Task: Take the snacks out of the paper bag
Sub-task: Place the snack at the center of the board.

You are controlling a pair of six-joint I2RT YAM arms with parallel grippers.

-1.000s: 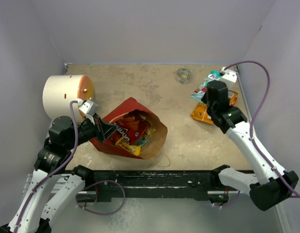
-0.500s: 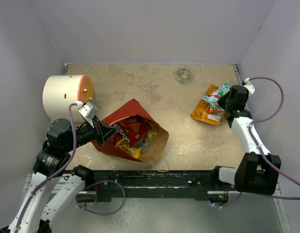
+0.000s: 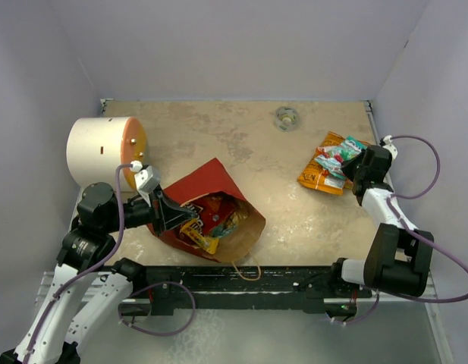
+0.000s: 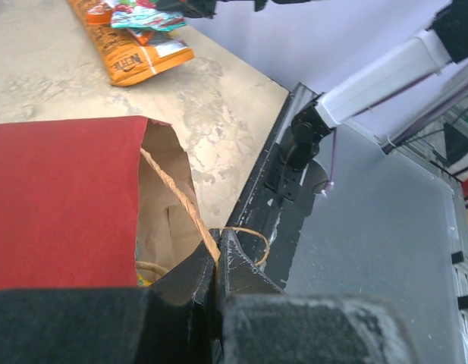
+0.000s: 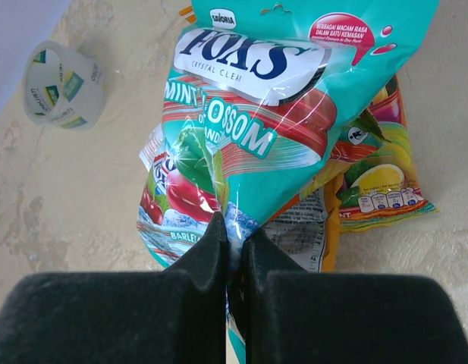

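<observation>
The paper bag [image 3: 212, 182], red outside and brown inside, lies on its side with its mouth toward the near right. Several snacks [image 3: 211, 220] show inside it. My left gripper [image 3: 167, 211] is at the bag's mouth; in the left wrist view it [image 4: 216, 254] is shut on the bag's twisted handle [image 4: 173, 189]. My right gripper [image 3: 353, 161] is shut on a teal packet [image 5: 271, 114] over a pile of orange and yellow packets [image 3: 321, 176] at the right. The orange packet [image 4: 135, 57] also shows in the left wrist view.
A white cylinder with an orange end [image 3: 105, 148] lies at the far left, close behind my left arm. A small tape roll [image 3: 287, 117] sits at the back, also in the right wrist view [image 5: 63, 83]. A black rail [image 3: 241, 280] runs along the near edge. Walls close in both sides.
My right arm swung out to the right edge, carrying the teal packet over the pile of packets. My left gripper shifted the bag slightly toward the near right.
</observation>
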